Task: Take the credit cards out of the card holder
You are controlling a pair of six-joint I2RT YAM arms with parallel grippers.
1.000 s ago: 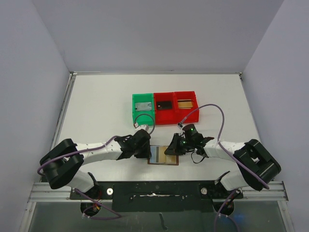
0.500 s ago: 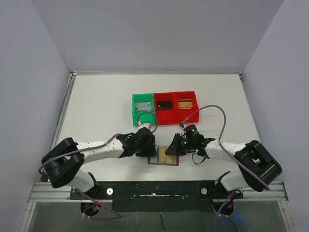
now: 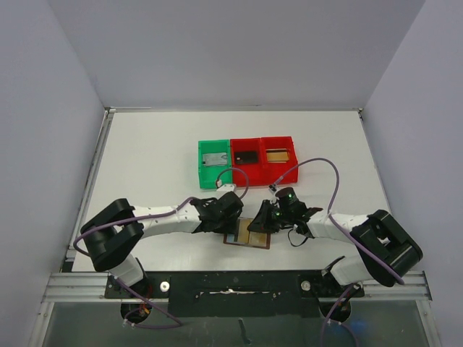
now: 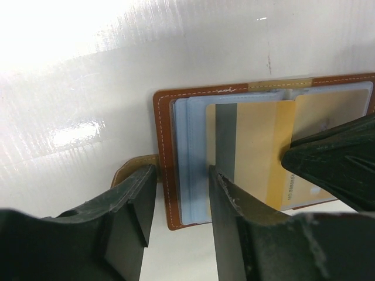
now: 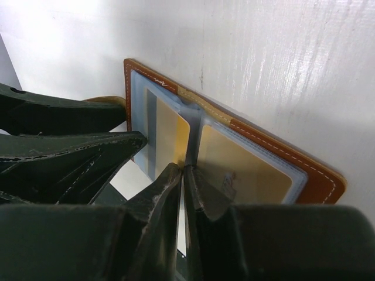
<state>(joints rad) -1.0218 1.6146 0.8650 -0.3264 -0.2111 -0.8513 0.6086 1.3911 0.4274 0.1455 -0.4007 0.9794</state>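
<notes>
The brown card holder lies open on the table near the front edge. In the left wrist view its brown left edge and pale blue pockets sit between my open left gripper's fingers. A gold credit card with a dark stripe lies over the left pockets. A second gold card sits in the right pocket. My right gripper is shut, tips down on the centre fold beside the left gold card. Whether it pinches anything is hidden. From above, the left gripper and right gripper nearly meet.
A green bin with a grey card, a red bin with a dark card and a second red bin with a gold card stand in a row behind the holder. Purple cables arc over both arms.
My left arm has swung right and its gripper now straddles the holder's left edge. The holder has shifted slightly. The right gripper has stayed in place.
</notes>
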